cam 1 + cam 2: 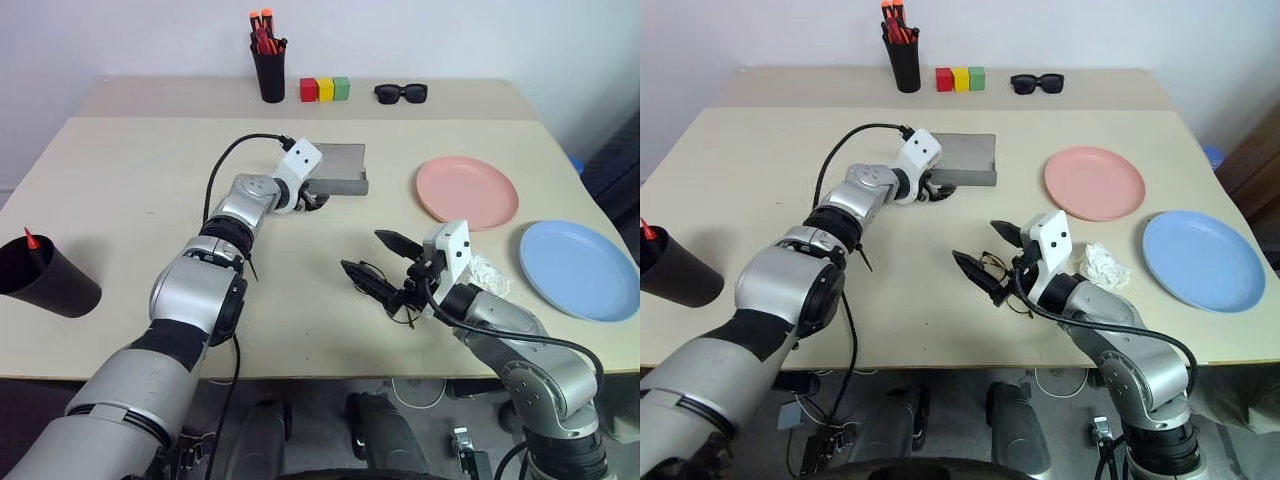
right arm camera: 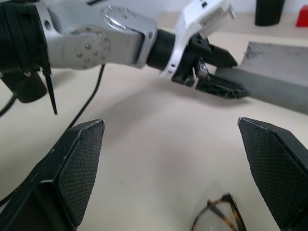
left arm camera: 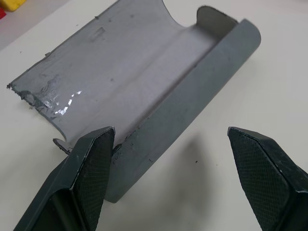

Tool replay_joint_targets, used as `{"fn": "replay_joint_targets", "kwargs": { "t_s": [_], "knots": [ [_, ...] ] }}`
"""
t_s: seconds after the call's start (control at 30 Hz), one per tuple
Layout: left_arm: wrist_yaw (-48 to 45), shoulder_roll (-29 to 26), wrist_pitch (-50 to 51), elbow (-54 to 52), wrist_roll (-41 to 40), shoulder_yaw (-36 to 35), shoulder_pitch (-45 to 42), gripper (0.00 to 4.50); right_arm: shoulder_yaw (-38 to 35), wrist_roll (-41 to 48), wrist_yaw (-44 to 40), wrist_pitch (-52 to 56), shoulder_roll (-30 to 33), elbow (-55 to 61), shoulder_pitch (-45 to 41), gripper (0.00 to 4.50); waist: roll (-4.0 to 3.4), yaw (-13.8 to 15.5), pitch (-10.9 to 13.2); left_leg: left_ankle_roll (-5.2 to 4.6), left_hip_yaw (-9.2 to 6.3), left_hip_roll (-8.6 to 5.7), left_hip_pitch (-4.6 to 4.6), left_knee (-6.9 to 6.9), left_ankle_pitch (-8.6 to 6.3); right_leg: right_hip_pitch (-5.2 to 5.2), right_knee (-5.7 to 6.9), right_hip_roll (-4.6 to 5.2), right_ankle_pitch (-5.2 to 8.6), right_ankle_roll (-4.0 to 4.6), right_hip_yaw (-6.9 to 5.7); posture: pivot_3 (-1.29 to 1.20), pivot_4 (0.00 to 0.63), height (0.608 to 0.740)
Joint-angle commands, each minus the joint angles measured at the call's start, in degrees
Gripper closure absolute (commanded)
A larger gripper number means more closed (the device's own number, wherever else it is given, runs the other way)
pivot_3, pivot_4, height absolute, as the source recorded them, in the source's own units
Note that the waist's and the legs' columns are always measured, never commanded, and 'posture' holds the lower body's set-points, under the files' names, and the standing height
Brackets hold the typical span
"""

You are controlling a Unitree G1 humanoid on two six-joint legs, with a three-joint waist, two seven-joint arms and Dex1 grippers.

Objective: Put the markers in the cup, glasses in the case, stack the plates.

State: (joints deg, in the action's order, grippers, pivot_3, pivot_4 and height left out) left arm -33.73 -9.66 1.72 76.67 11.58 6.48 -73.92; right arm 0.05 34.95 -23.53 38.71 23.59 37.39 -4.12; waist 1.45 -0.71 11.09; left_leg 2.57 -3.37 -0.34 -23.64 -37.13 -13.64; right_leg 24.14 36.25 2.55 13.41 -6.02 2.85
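Observation:
The grey case (image 1: 340,165) lies open at the table's middle back. My left gripper (image 1: 318,198) is open at its near corner; in the left wrist view one finger (image 3: 91,163) touches the case (image 3: 144,96) and the other stands clear. The wire-framed glasses (image 2: 222,211) lie on the table under my right gripper (image 1: 365,252), which hovers open and holds nothing. The black cup (image 1: 45,275) stands at the far left with a red-orange marker tip (image 1: 32,240) poking out. The pink plate (image 1: 467,192) and blue plate (image 1: 578,270) lie side by side, apart, on the right.
A black pen holder (image 1: 268,62) with red-orange markers, three coloured blocks (image 1: 325,89) and black sunglasses (image 1: 401,93) line the back of the table. A crumpled clear wrapper (image 1: 490,275) lies between my right arm and the blue plate.

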Motion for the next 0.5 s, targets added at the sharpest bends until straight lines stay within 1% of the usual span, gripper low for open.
{"fn": "replay_joint_targets", "kwargs": {
  "t_s": [0.03,0.1,0.23,0.27,0.3,0.33,0.5],
  "knots": [
    [-2.3,0.3,0.6,0.7,1.7,1.1,-1.1,0.90,-1.1,0.3,1.1,-1.1,-0.2,4.1,0.9,0.00,0.00,0.0,0.0,0.00,0.00,0.00,0.00,0.00,0.00,0.00,0.00,0.00,0.00,0.00,0.00,0.00,0.150,0.740],
    [-4.1,0.3,1.0,0.7,1.5,0.9,-0.8,1.46,-1.1,0.3,1.6,-1.0,-0.2,4.6,1.4,0.00,-0.01,0.1,0.0,0.00,0.00,0.00,0.02,0.00,0.00,-0.03,0.00,0.00,0.00,0.00,0.00,0.00,0.150,0.740],
    [-7.9,0.4,1.7,0.4,0.2,-0.2,-0.2,3.34,-1.0,0.5,2.1,-1.1,-0.1,4.9,1.6,0.00,-0.02,0.2,0.0,0.00,-0.02,-0.01,0.19,-0.02,0.00,-0.28,-0.04,0.01,0.01,-0.01,-0.01,0.00,0.150,0.740],
    [-8.6,0.3,1.9,0.3,-0.2,-0.5,0.0,3.91,-0.9,0.5,2.1,-1.1,-0.1,4.8,1.6,0.00,-0.02,0.2,0.0,0.00,-0.03,-0.01,0.19,-0.03,0.00,-0.30,-0.07,0.00,0.01,-0.01,-0.01,0.00,0.150,0.740],
    [-9.5,0.3,2.1,0.2,-0.6,-0.8,0.3,4.39,-0.9,0.5,2.0,-1.1,0.0,4.7,1.5,0.00,-0.02,0.2,0.0,0.00,-0.03,-0.01,0.19,-0.03,0.00,-0.31,-0.08,0.01,0.02,-0.01,-0.01,0.00,0.150,0.740],
    [-10.0,0.2,2.3,0.1,-0.8,-1.0,0.4,4.49,-0.8,0.5,1.9,-1.1,0.0,4.6,1.4,0.00,-0.02,0.0,0.0,0.00,-0.03,-0.02,0.19,-0.03,0.00,-0.32,-0.09,0.02,0.02,-0.02,-0.01,0.00,0.150,0.740],
    [-14.2,-0.4,2.5,-0.6,-1.3,-1.7,1.8,4.49,-0.5,0.6,1.1,-1.1,0.2,3.6,0.4,0.00,-0.02,-0.3,0.0,0.00,-0.04,0.01,0.19,0.00,0.00,-0.24,-0.02,-0.02,0.02,-0.01,-0.01,0.00,0.150,0.740]
  ]
}}
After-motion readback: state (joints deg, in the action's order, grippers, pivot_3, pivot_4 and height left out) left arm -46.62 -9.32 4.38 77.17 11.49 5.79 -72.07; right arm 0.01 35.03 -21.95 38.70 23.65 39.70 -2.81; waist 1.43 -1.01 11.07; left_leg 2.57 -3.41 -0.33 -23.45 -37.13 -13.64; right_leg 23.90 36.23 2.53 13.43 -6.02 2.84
